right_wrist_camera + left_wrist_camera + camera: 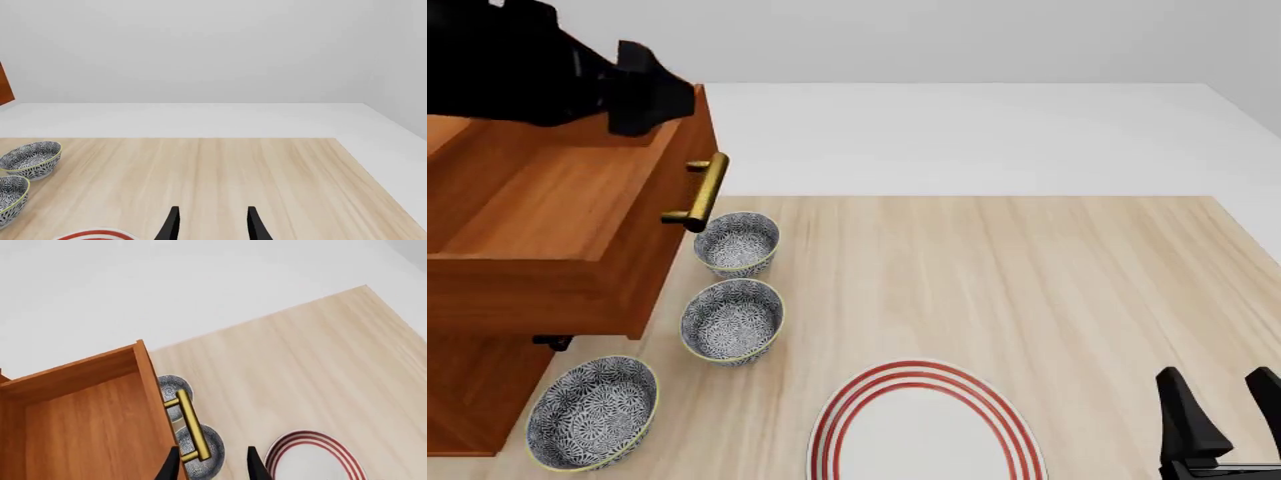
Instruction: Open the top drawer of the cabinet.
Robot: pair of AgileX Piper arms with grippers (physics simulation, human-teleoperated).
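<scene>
The top drawer point(554, 235) of the cabinet point(474, 395) stood pulled well out over the pale wooden surface point(1001, 280), its plain box interior open to view, so the opening looked largely or wholly done; whether it could slide further could not be told.

The cabinet sat at the left edge of the surface. The drawer's brass handle point(698, 190) pointed toward three patterned bowls point(734, 318) lined up just beside it (a red-ringed plate point(921, 425) lay nearer the camera).

The left hand point(212, 465) hovered above the drawer's front edge, its fingers parted and empty, with the handle just beside one fingertip rather than gripped between them.

The right hand point(1214, 420) rested well apart at the near right corner, fingers spread, holding nothing.
</scene>
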